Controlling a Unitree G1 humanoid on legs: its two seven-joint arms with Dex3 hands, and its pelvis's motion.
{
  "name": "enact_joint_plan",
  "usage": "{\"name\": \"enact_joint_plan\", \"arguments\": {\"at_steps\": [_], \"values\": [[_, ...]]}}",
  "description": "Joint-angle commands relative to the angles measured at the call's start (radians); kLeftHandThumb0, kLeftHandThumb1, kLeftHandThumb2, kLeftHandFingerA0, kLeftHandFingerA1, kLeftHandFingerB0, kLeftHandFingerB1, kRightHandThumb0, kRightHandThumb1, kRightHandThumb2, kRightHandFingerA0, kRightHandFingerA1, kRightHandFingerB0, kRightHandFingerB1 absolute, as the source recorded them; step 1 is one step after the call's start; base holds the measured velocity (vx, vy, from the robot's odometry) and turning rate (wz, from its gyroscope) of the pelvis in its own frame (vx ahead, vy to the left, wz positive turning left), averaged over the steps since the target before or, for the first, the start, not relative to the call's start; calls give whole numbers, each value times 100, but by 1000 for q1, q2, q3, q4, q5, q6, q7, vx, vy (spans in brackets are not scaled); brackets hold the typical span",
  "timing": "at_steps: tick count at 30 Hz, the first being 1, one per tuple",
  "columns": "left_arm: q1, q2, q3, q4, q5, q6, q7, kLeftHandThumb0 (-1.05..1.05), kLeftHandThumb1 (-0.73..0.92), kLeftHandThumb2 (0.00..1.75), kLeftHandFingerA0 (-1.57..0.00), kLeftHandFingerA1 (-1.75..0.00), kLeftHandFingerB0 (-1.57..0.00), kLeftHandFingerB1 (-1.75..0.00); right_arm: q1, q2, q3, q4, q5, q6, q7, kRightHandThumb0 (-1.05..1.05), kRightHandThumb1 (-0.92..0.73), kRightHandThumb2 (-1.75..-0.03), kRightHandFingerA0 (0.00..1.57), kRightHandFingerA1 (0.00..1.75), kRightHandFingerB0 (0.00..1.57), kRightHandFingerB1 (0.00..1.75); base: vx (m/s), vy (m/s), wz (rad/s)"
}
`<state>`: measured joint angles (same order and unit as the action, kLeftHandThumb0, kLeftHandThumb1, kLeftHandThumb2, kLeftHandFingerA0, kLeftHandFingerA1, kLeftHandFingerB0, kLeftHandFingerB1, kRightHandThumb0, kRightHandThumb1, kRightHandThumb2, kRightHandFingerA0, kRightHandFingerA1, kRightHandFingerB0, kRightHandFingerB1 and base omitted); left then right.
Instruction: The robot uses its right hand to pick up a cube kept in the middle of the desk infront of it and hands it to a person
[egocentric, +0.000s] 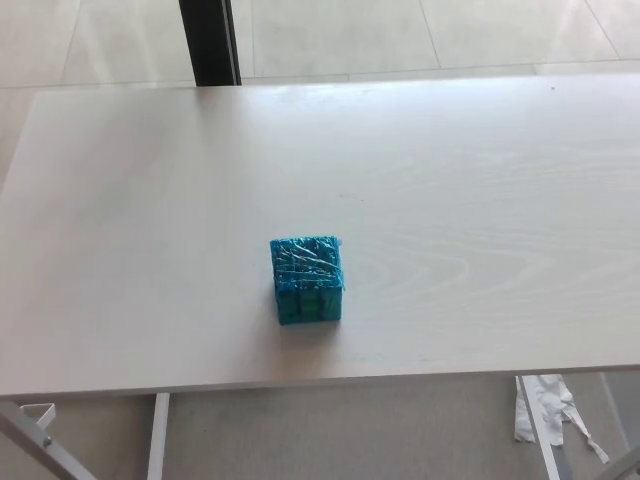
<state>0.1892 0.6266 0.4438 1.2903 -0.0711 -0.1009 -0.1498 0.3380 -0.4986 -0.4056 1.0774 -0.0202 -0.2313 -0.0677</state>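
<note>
cube (307, 280): blue, sits alone mid-desk (150, 200), toward near edge.
hands: neither shows; finger state cannot be told.
step: pick-up not begun.
next: right hand must reach in from the right and close on cube.

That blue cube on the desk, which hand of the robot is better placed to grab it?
Neither hand shows yet. The cube sits about mid-desk, barely left of centre, so position favours neither; the task names the right.
</note>
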Motion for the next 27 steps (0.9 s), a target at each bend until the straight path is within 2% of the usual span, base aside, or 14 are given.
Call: {"name": "enact_joint_plan", "arguments": {"at_steps": [1,2,3,4,8,9,10,12,14,15,18,22,23,27], "values": [[-4,18,19,8,-36,-35,-36,-49,56,56,-40,-50,-48,-40,-7,-24,-52,9,70,-54,6,-56,-42,-77,25,59,36,48,0,0,0],[-7,19,21,10,-38,-31,-31,-51,54,56,-40,-50,-48,-40,-18,-22,-79,14,101,-46,24,-48,-52,-56,29,60,43,37,0,0,0],[-7,21,19,11,-36,-32,-31,-57,52,57,-36,-50,-47,-39,-24,-24,-86,19,101,-50,21,-54,-41,-76,26,61,37,49,0,0,0],[-9,22,18,10,-35,-27,-28,-60,41,79,-28,-56,-43,-51,-23,-27,-93,10,102,-48,16,-51,-51,-57,31,62,43,37,0,0,0],[-18,24,22,22,-39,-16,-21,-63,41,79,-27,-54,-41,-50,-31,-35,-97,11,100,-35,14,-52,-53,-56,34,58,42,35,0,0,0],[-19,25,29,22,-46,-14,-26,-64,40,79,-30,-56,-42,-50,-36,-37,-95,16,99,-37,6,-60,-44,-79,44,71,37,47,0,0,0],[-15,22,46,21,-65,-25,-37,-62,50,56,-33,-52,-49,-39,-35,-38,-91,12,96,-36,8,-52,-53,-56,61,84,42,36,0,0,0],[-17,25,49,17,-65,-25,-41,-65,50,56,-38,-57,-50,-39,-41,-35,-101,18,111,-33,9,-50,-51,-56,81,125,44,37,0,0,0],[-14,28,49,9,-64,-29,-53,-64,52,56,-36,-54,-48,-39,-53,-27,-130,9,152,-33,30,-59,-39,-75,107,133,40,50,0,0,0],[-14,28,47,8,-62,-29,-53,-65,52,56,-35,-54,-48,-39,-58,-31,-129,4,144,-41,16,-54,-50,-56,53,87,45,38,0,0,0],[-14,27,43,7,-59,-27,-50,-66,41,81,-29,-57,-41,-51,-74,-48,-137,-38,139,-56,-8,-55,-53,-57,65,64,45,37,0,0,0],[-17,21,55,11,-72,-31,-42,-58,52,56,-43,-53,-46,-39,-110,-36,-198,-188,182,-95,-24,-57,-53,-57,67,57,46,35,0,0,0],[-18,20,56,12,-74,-28,-40,-58,51,56,-44,-53,-47,-38,-112,-32,-205,-223,181,-78,-30,-61,-43,-82,64,63,39,48,0,0,0],[-23,16,66,19,-83,-30,-37,-56,51,56,-42,-53,-47,-38,-164,-10,-239,-447,224,-55,-14,-58,-52,-57,68,58,47,37,0,0,0]]}}
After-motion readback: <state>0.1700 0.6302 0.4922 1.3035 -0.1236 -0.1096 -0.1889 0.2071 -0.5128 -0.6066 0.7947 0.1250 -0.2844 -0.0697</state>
